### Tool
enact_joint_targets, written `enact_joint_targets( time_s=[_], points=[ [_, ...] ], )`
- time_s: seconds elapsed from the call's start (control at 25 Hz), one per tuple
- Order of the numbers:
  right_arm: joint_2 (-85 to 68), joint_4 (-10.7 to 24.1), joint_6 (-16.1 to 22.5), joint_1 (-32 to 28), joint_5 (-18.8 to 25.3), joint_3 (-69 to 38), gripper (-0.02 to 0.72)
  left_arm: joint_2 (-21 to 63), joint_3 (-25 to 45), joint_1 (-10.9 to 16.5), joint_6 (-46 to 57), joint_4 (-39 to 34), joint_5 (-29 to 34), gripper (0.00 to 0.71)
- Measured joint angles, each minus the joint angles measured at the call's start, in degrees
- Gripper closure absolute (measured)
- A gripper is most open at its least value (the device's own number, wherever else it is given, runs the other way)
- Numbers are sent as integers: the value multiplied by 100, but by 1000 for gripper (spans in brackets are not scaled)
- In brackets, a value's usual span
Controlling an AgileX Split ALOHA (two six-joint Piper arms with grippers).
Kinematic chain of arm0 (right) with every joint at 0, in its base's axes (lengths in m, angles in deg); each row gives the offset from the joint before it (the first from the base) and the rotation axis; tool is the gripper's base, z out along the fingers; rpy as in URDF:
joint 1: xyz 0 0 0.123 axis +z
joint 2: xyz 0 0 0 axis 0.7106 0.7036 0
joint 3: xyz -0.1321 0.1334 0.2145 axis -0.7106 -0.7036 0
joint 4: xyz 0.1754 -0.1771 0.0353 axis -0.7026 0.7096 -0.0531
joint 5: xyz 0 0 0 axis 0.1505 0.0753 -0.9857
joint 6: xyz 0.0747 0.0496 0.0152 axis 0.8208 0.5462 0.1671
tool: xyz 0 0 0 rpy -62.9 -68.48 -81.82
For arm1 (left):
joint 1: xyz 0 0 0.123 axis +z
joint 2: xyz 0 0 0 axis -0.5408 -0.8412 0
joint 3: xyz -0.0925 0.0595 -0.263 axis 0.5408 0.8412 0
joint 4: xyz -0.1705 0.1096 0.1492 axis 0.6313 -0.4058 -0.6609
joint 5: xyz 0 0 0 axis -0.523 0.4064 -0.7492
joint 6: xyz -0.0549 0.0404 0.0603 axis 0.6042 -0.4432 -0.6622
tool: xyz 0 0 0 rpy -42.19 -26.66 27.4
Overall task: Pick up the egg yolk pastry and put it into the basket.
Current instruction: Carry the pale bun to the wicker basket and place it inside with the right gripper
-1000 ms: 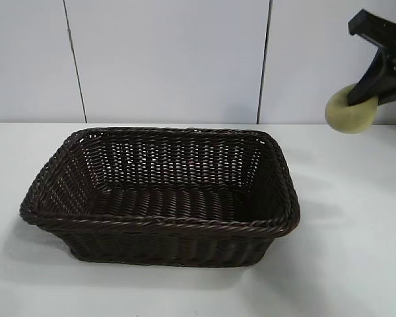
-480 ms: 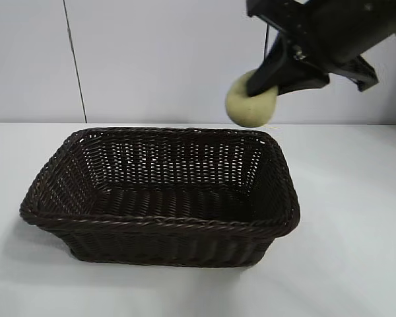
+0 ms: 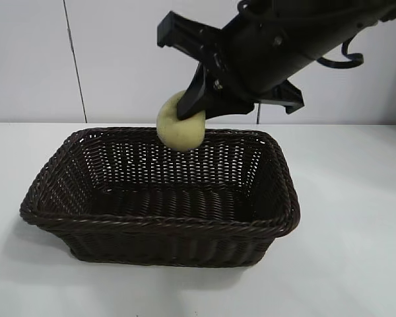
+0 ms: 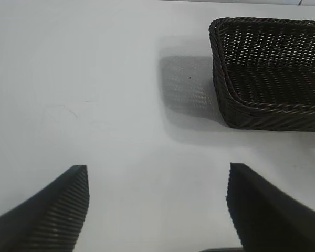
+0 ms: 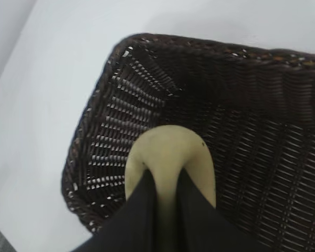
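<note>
One basket (image 3: 160, 197), one egg yolk pastry (image 3: 180, 123) and two grippers make up everything on show, all above or on a plain white table (image 3: 356, 218). Taking the basket as the marker and going from its left side across: the left gripper (image 4: 156, 181) sits well off to the left of the basket, high over the bare table and apart from the wicker. Its two ribbed dark fingers (image 4: 52, 215) stand wide apart with nothing between them, and from its own camera only one end of the basket (image 4: 273, 73) shows, casting a grey shadow onto the table beside it.

The basket itself is a dark brown woven rectangle with flared sides and a braided rim, resting flat on the table. Nothing lies inside it; its woven floor and walls are bare.

Over the basket's rear rim, a little right of its middle, hangs the pastry, a pale yellow round puck held up in the air, clear of the wicker. The right gripper (image 3: 191, 109) reaches in from the upper right of the basket and is clamped on it, its two black fingers (image 5: 142, 210) pressed into the pastry (image 5: 170, 157) from either side, with the basket's interior (image 5: 262, 136) spread directly below.
</note>
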Motion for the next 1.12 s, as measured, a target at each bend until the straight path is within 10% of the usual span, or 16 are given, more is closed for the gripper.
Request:
enact_joint_targets(
  time_s=[0.96, 1.12],
  points=[
    [2302, -29, 47, 0, 838, 1798, 645, 0, 0, 0, 0, 0, 0, 175],
    [2302, -29, 47, 0, 962, 1819, 494, 0, 0, 0, 0, 0, 0, 175]
  ],
)
